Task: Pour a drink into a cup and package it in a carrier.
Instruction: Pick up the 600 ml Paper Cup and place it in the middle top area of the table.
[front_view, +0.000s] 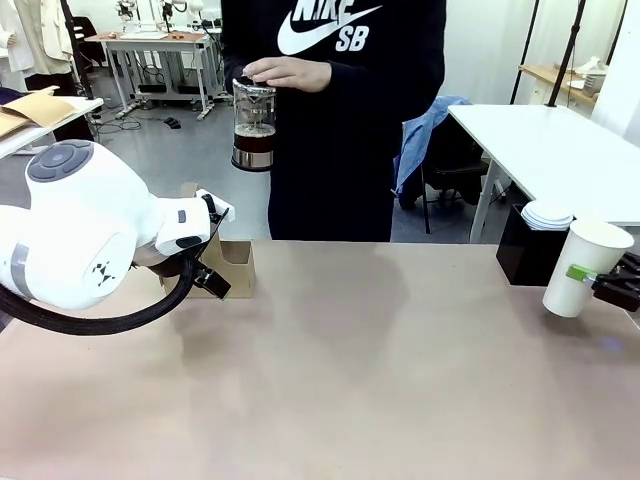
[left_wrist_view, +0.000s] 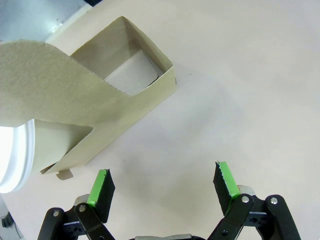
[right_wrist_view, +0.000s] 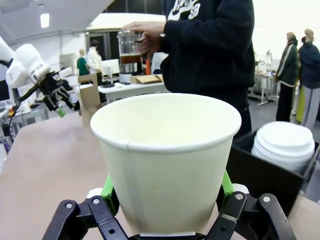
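At the desk's (front_view: 380, 370) near right edge: the right end effector (front_view: 592, 278) pinches the cup (front_view: 587, 266) by its wall, green pads on either side. The cup is tilted, with its open mouth up. Its wrist view confirms this: the cup (right_wrist_view: 167, 160) sits between the pads of the right end effector (right_wrist_view: 167, 192), with the rim toward the camera.

Near left: the left end effector (left_wrist_view: 162, 182) is spread wide, with nothing between its pads and bare desk below. The carrier (left_wrist_view: 125, 107) is just beside it, apart from the fingers.

Farther back, left: the carrier (front_view: 235, 262) stands on the desk, partly hidden by the left arm. Farther back, right: a black bin (front_view: 527, 250) holds a stack of white lids (front_view: 548, 214) and sits near the cup.

Far side: a person stands holding a glass vessel (front_view: 253, 135) in the air with one hand on its top and the other at its side. The drink (front_view: 253, 157) fills only the lower part of the vessel, well apart from the cup.
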